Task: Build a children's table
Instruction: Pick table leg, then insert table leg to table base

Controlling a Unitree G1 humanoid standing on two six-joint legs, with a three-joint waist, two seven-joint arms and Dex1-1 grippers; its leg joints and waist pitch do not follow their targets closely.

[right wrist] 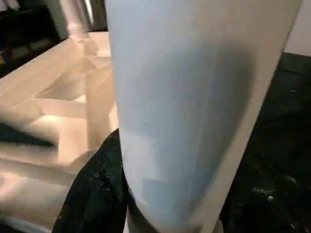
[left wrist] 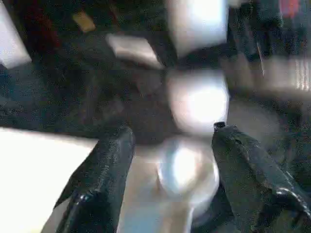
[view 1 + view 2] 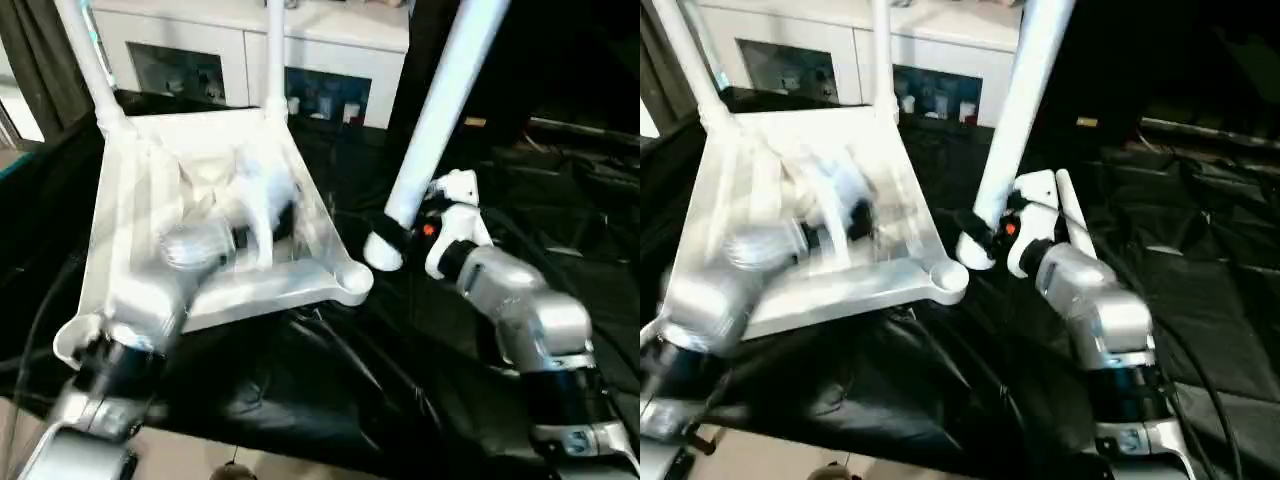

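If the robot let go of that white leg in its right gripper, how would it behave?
The leg looks stiff, a smooth straight tube. Held low by the right gripper and leaning, it would likely topple. Being round, it could roll on the black sheeting.

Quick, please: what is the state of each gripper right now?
Left gripper: open, holding nothing, over the white plastic ribbed tabletop.
Right gripper: closed on a long white tubular leg near its lower end.

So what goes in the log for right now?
right gripper: shut on leg | near empty socket | two legs fitted | left gripper: open
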